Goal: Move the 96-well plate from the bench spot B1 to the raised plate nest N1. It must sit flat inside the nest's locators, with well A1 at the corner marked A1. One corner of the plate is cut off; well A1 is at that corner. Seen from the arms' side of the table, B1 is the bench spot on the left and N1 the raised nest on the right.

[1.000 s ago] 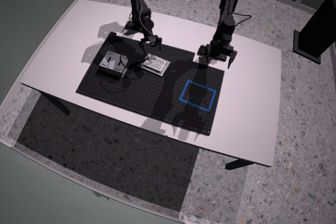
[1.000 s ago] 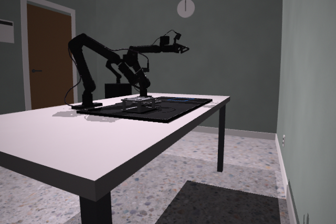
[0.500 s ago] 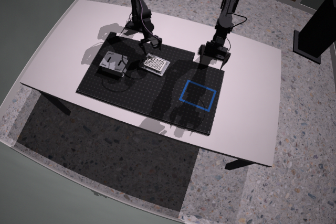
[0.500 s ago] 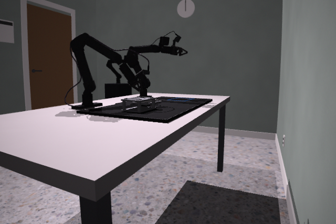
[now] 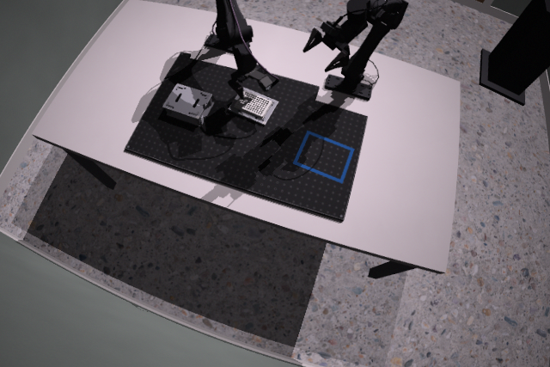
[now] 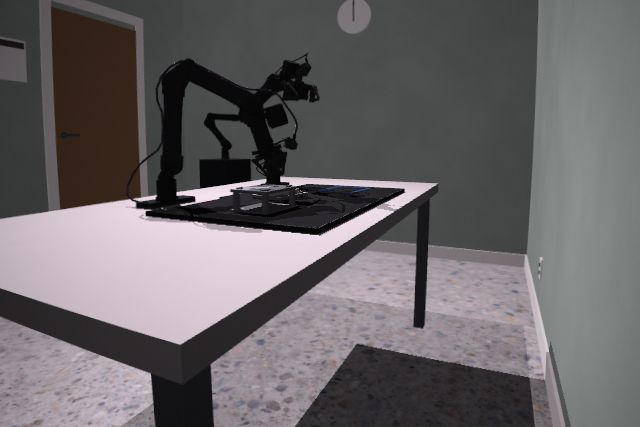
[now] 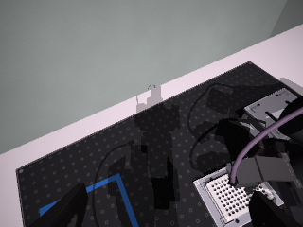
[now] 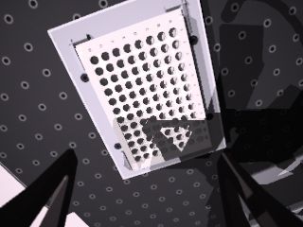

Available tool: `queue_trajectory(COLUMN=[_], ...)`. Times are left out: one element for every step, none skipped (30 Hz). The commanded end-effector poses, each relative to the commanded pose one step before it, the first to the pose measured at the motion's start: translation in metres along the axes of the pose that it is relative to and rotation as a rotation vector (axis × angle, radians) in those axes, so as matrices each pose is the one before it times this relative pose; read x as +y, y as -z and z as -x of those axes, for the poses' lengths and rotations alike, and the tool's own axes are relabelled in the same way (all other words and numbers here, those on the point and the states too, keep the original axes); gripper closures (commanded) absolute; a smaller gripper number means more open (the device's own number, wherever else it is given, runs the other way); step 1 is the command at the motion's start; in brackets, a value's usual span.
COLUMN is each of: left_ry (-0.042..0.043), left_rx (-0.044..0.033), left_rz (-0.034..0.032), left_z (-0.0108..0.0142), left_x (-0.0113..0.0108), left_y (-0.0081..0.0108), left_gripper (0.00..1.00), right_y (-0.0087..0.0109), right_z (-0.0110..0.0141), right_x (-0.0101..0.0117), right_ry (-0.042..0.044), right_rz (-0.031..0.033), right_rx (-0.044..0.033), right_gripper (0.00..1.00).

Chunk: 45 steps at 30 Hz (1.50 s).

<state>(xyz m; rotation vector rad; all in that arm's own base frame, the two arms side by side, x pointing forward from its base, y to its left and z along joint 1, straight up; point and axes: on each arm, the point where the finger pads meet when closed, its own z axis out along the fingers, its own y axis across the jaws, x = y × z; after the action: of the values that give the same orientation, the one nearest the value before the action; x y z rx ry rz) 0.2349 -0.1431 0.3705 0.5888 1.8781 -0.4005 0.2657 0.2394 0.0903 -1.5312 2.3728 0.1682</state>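
Observation:
The white 96-well plate [image 5: 253, 107] lies flat on a pale low base on the black mat, beside the raised grey nest [image 5: 187, 104]. My right gripper [image 5: 240, 91] hangs just above the plate's near edge, open and empty. In the right wrist view the plate [image 8: 147, 90] is in the upper middle of the picture and the right gripper [image 8: 147, 158] has its fingers spread wide on either side, not touching it. My left gripper [image 5: 326, 50] is open and empty, raised high above the table's back edge. In the left wrist view the plate [image 7: 232, 194] is at the lower right, partly hidden by the right arm [image 7: 256, 161].
A blue rectangle outline [image 5: 324, 156] is marked on the mat, with nothing in it. The nest [image 7: 272, 104] top carries nothing. Shadows of the arms' cables fall on the mat in front of the nest and plate. A black stand [image 5: 517, 51] is on the floor beyond the table.

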Motion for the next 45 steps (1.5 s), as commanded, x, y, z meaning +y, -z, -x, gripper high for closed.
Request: queue_trajectory(left_ry=[-0.03627, -0.01213, -0.01167, -0.01115, -0.01064, 0.00000, 0.00000, -0.02200, -0.00639, -0.00976, -0.00817, -0.00692, -0.00608, -0.00540, -0.00483, -0.00438, -0.00572, -0.00364, -0.00335, -0.00324, -0.00323, -0.00323, 0.00000, 0.00000, -0.00728, -0.00188, -0.00318, -0.00307, -0.00305, -0.00304, -0.00303, -0.00302, -0.00106, 0.00000, 0.00000, 0.00000, 0.00000, 0.00000, 0.00000, 0.00000, 0.00000, 0.00000, 0.00000, 0.00000, 0.00000], left_rx=[0.15613, 0.01866, 0.01859, 0.01787, 0.01552, 0.00000, 0.00000, 0.01366, 0.01352, 0.00962, 0.00591, 0.00330, 0.00129, -0.00049, -0.00215, -0.00377, -0.01823, -0.00449, -0.00205, -0.00089, -0.00034, -0.00007, 0.00000, 0.00000, 0.00030, 0.00001, 0.00016, 0.00017, 0.00018, 0.00018, 0.00018, 0.00018, 0.00006, 0.00000, 0.00000, 0.00000, 0.00000, 0.00000, 0.00000, 0.00000, 0.00000, 0.00000, 0.00000, 0.00000, 0.00000], left_rz=[-0.11506, -0.02547, -0.02401, -0.02244, -0.02058, 0.00000, 0.00000, -0.03592, -0.01359, -0.01678, -0.01328, -0.01069, -0.00890, -0.00742, -0.00615, -0.00506, -0.00352, -0.00393, -0.00419, -0.00435, -0.00449, -0.00456, 0.00000, 0.00000, -0.01041, -0.00267, -0.00456, -0.00440, -0.00438, -0.00437, -0.00435, -0.00433, -0.00153, 0.00000, 0.00000, 0.00000, 0.00000, 0.00000, 0.00000, 0.00000, 0.00000, 0.00000, 0.00000, 0.00000, 0.00000], left_z=[-0.03365, -0.00612, -0.00634, -0.00643, -0.00609, 0.00000, 0.00000, -0.00571, -0.00648, -0.00515, -0.00372, -0.00269, -0.00190, -0.00119, -0.00052, 0.00015, 0.00402, 0.00084, 0.00039, 0.00017, 0.00007, 0.00002, 0.00000, 0.00000, -0.00005, 0.00000, -0.00003, -0.00003, -0.00003, -0.00003, -0.00003, -0.00003, -0.00001, 0.00000, 0.00000, 0.00000, 0.00000, 0.00000, 0.00000, 0.00000, 0.00000, 0.00000, 0.00000, 0.00000, 0.00000], left_x=[-0.03650, -0.00688, -0.00639, -0.00591, -0.00538, 0.00000, 0.00000, -0.00871, -0.00378, -0.00424, -0.00329, -0.00262, -0.00214, -0.00176, -0.00143, -0.00115, -0.00075, -0.00079, -0.00080, -0.00082, -0.00083, -0.00084, 0.00000, 0.00000, -0.00192, -0.00049, -0.00084, -0.00081, -0.00080, -0.00080, -0.00080, -0.00080, -0.00028, 0.00000, 0.00000, 0.00000, 0.00000, 0.00000, 0.00000, 0.00000, 0.00000, 0.00000, 0.00000, 0.00000, 0.00000], left_y=[0.03865, 0.00626, 0.00620, 0.00619, 0.00612, 0.00000, 0.00000, 0.00578, 0.00696, 0.00564, 0.00432, 0.00344, 0.00281, 0.00229, 0.00181, 0.00135, 0.00094, 0.00050, 0.00024, 0.00011, 0.00005, 0.00002, 0.00000, 0.00000, 0.00001, 0.00001, 0.00000, 0.00000, -0.00001, -0.00001, -0.00001, -0.00001, 0.00000, 0.00000, 0.00000, 0.00000, 0.00000, 0.00000, 0.00000, 0.00000, 0.00000, 0.00000, 0.00000, 0.00000, 0.00000], left_gripper=[0.00, 0.00, 0.00, 0.00, 0.00, 0.00, 0.00, 0.00, 0.00, 0.00, 0.00, 0.00, 0.00, 0.00, 0.00, 0.00, 0.00, 0.00, 0.00, 0.00, 0.00, 0.00, 0.00, 0.00, 0.00, 0.00, 0.00, 0.00, 0.00, 0.00, 0.00, 0.00, 0.00, 0.00, 0.00, 0.00, 0.00, 0.00, 0.00, 0.00, 0.00, 0.00, 0.00, 0.00, 0.00], right_y=[0.00477, -0.00051, -0.00050, -0.00049, -0.00049, 0.00000, 0.00000, -0.00047, -0.00060, -0.00052, -0.00042, -0.00036, -0.00032, -0.00028, -0.00025, -0.00022, -0.00018, -0.00014, -0.00007, -0.00006, 0.00337, -0.00002, 0.00000, 0.00000, -0.00001, -0.00001, 0.00000, 0.00000, 0.00000, -0.00380, -0.00130, -0.00218, -0.00149, -0.00396, -0.00184, -0.00149, -0.00149, -0.00149, -0.00235, 0.00000, 0.00000, -0.00106, -0.00111, -0.00165, -0.00209], right_z=[-0.00645, 0.00070, 0.00070, 0.00082, 0.00118, 0.00000, 0.00000, 0.00139, 0.00197, 0.00185, 0.00168, 0.00156, 0.00148, 0.00144, 0.00140, 0.00135, 0.00130, 0.00125, 0.00354, 0.00087, 0.00168, 0.00003, 0.00000, 0.00000, -0.00005, 0.00009, 0.00003, 0.00001, 0.00000, -0.00232, -0.00006, -0.00011, -0.00008, -0.00025, 0.00013, -0.00009, -0.00009, -0.00001, -0.00011, 0.00000, 0.00000, 0.00003, 0.00003, -0.00003, -0.00009], right_x=[0.00344, -0.00089, -0.00086, -0.00096, -0.00113, 0.00000, 0.00000, -0.00127, -0.00166, -0.00157, -0.00134, -0.00121, -0.00114, -0.00107, -0.00100, -0.00094, -0.00089, -0.00084, -0.00302, -0.00056, 0.00062, -0.00033, 0.00000, 0.00000, -0.00023, -0.00003, -0.00001, 0.00000, 0.00000, 0.00209, -0.00004, -0.00007, -0.00005, 0.00012, -0.00024, -0.00004, -0.00004, 0.00001, 0.00010, 0.00000, 0.00000, -0.00003, -0.00003, 0.00003, 0.00008], right_ry=[0.14195, 0.02210, 0.02231, 0.02218, 0.02145, 0.00000, 0.00000, 0.01977, 0.02373, 0.01891, 0.01466, 0.01160, 0.00932, 0.00758, 0.00602, 0.00445, 0.00288, 0.00131, -0.00038, -0.00806, -0.00041, -0.00088, 0.00000, 0.00000, -0.00068, -0.00001, 0.00000, 0.00000, 0.00000, -0.00010, -0.00013, -0.00023, -0.00016, -0.00016, -0.00016, -0.00016, -0.00016, 0.00000, 0.00000, 0.00000, 0.00000, 0.00000, 0.00000, 0.00000, 0.00000], right_rz=[0.05824, 0.00788, 0.00806, 0.00789, 0.00745, 0.00000, 0.00000, 0.00655, 0.00775, 0.00577, 0.00426, 0.00313, 0.00221, 0.00155, 0.00099, 0.00042, -0.00015, -0.00073, -0.01028, -0.00115, -0.00071, -0.00028, 0.00000, 0.00000, -0.00014, -0.00010, -0.00003, -0.00001, 0.00000, 0.00770, 0.00000, 0.00000, 0.00000, -0.00025, -0.00095, 0.00000, 0.00000, 0.00000, 0.00163, 0.00000, 0.00000, -0.00083, -0.00073, 0.00030, 0.00115], right_rx=[0.14339, 0.02165, 0.02163, 0.02145, 0.02003, 0.00000, 0.00000, 0.01826, 0.02107, 0.01675, 0.01237, 0.00949, 0.00746, 0.00572, 0.00410, 0.00256, 0.00107, -0.00040, -0.01125, -0.00191, -0.01365, -0.00045, 0.00000, 0.00000, -0.00022, -0.00017, -0.00005, -0.00001, 0.00000, 0.00822, 0.00000, 0.00000, 0.00000, -0.00027, -0.00101, 0.00000, 0.00000, 0.00000, 0.00174, 0.00000, 0.00000, -0.00088, -0.00078, 0.00032, 0.00122], right_gripper=[0.00, 0.00, 0.00, 0.00, 0.00, 0.00, 0.00, 0.00, 0.00, 0.00, 0.00, 0.00, 0.00, 0.00, 0.00, 0.00, 0.00, 0.00, 0.00, 0.00, 0.00, 0.00, 0.00, 0.00, 0.00, 0.00, 0.00, 0.00, 0.00, 0.00, 0.00, 0.00, 0.00, 0.00, 0.00, 0.00, 0.00, 0.00, 0.00, 0.00, 0.00, 0.00, 0.00, 0.00, 0.00])
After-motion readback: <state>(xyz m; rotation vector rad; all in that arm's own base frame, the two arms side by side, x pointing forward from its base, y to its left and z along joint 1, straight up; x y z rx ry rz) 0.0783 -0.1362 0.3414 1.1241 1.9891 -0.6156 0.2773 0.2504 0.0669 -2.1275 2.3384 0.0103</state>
